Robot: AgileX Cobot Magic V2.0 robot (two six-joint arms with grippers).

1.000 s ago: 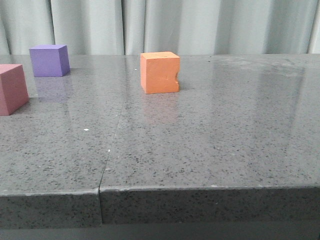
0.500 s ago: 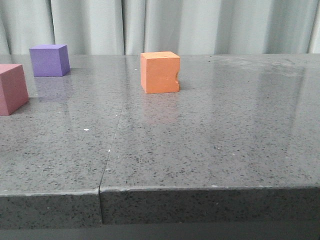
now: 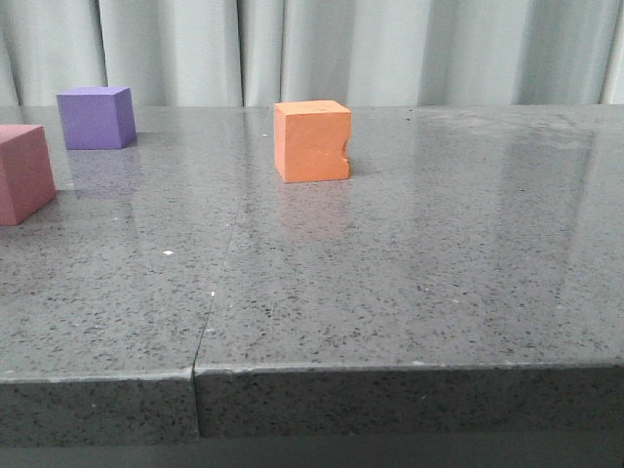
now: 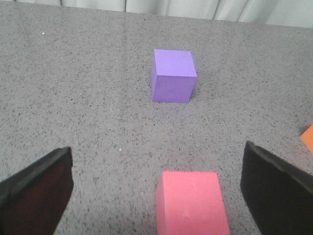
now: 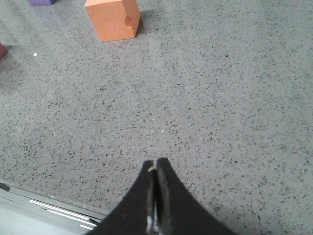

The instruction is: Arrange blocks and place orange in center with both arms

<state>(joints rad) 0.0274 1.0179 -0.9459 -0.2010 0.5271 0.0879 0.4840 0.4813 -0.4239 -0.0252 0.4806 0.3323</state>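
The orange cube (image 3: 312, 141), with a small notch in its right edge, stands near the middle of the grey table, toward the back. The purple cube (image 3: 96, 117) is at the back left. The pink-red cube (image 3: 23, 173) sits at the left edge. No gripper shows in the front view. In the left wrist view my left gripper (image 4: 156, 188) is open wide, and the pink-red cube (image 4: 191, 201) stands on the table well below its fingers, with the purple cube (image 4: 172, 76) beyond. My right gripper (image 5: 155, 166) is shut and empty above the table's front edge, with the orange cube (image 5: 112, 18) far ahead.
The grey speckled table (image 3: 409, 263) has a seam running from its front edge toward the back. Pale curtains (image 3: 390, 49) hang behind it. The table's front edge and a metal rail (image 5: 54, 208) show in the right wrist view.
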